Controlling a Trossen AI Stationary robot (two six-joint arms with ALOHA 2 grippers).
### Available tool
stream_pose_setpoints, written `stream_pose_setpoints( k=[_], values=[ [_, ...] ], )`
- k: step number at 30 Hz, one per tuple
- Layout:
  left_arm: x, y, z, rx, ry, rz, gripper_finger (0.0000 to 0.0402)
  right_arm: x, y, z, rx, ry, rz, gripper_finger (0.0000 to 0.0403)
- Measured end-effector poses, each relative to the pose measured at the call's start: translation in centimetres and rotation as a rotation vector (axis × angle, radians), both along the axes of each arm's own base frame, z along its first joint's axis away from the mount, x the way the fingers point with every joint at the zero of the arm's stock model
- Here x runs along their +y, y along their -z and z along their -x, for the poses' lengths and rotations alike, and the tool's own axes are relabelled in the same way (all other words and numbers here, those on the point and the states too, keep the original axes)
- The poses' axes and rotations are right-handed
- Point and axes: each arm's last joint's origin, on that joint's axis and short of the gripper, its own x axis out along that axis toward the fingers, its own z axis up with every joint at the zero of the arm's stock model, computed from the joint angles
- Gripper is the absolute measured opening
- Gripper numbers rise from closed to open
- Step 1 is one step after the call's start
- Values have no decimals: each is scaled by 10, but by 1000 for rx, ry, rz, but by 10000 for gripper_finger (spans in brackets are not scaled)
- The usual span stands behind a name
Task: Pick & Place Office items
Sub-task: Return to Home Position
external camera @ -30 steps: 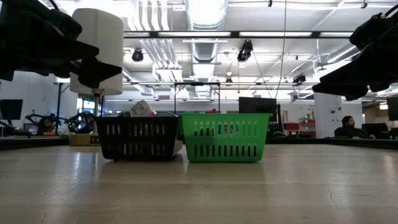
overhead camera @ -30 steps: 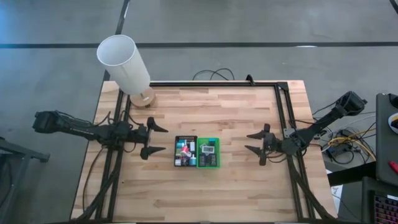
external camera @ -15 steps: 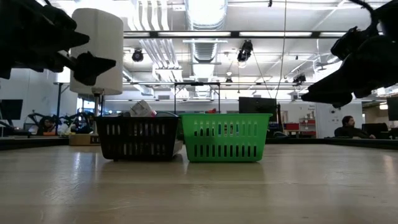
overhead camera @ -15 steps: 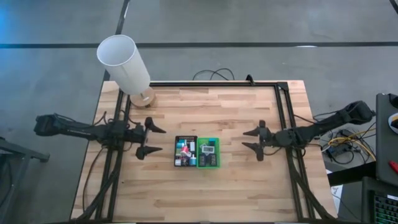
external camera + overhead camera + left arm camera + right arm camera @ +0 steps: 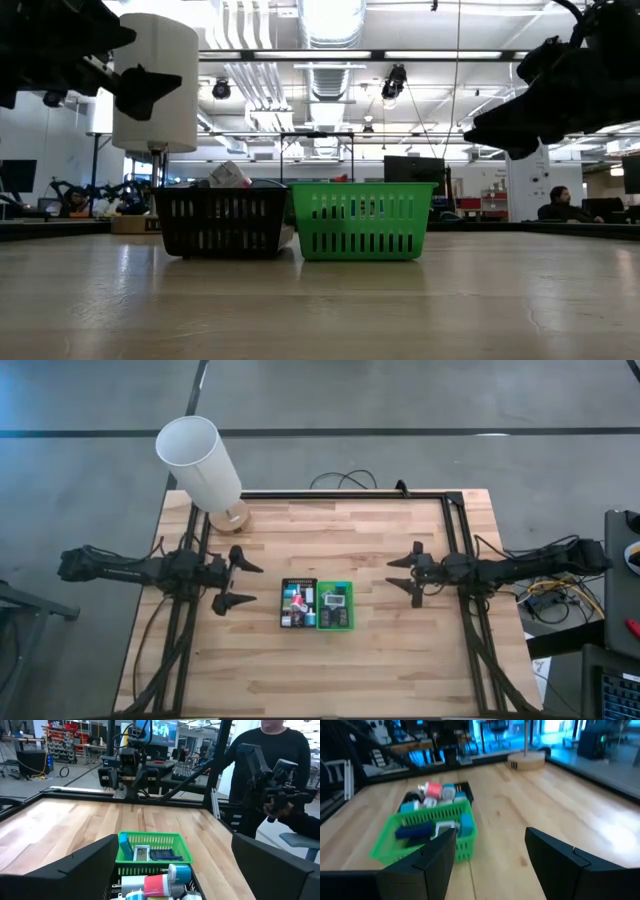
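The office items (image 5: 299, 600) lie in the black bin (image 5: 283, 605) and green bin (image 5: 352, 606), touching mid-desk (image 5: 330, 530). The left pincer (image 5: 258, 584) and right pincer (image 5: 392, 573) flank them, both spread and empty, the left a shade nearer.

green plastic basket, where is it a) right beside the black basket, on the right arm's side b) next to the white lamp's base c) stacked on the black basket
a: the green plastic basket stands right beside the black plastic basket, on the side of the right arm, near the middle of the wooden table.
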Motion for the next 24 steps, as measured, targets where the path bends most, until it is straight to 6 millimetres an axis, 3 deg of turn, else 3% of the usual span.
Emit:
stream_pose_setpoints(
  k=[24],
  values=[
    [0, 3, 0, 59, -3, 13, 392, -5, -2, 0, -11, 63, 37, 242]
  ],
)
